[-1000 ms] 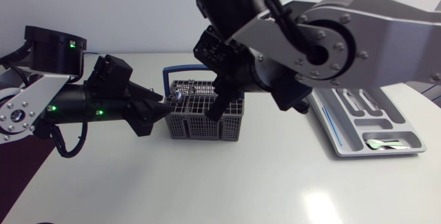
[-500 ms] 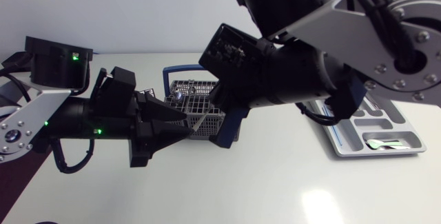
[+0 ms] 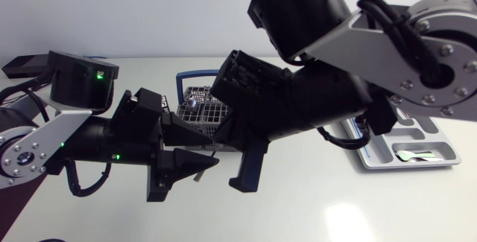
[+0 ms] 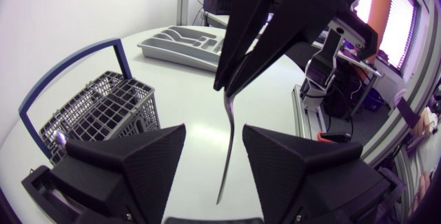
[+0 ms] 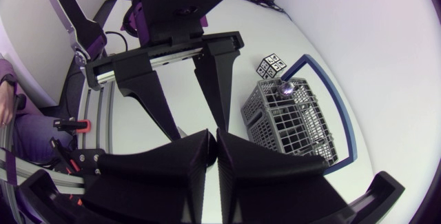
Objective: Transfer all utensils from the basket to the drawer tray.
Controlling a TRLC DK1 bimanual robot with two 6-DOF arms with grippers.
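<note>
Our right gripper has just lifted a thin silver utensil out of the grey wire basket and clenches it up above the desk, between the spread fingers of our left gripper, so we think the grey drawer tray comes next.

No readable text; marker tags (patterns only)

Basket left of tray, seemingly well apart.
</note>
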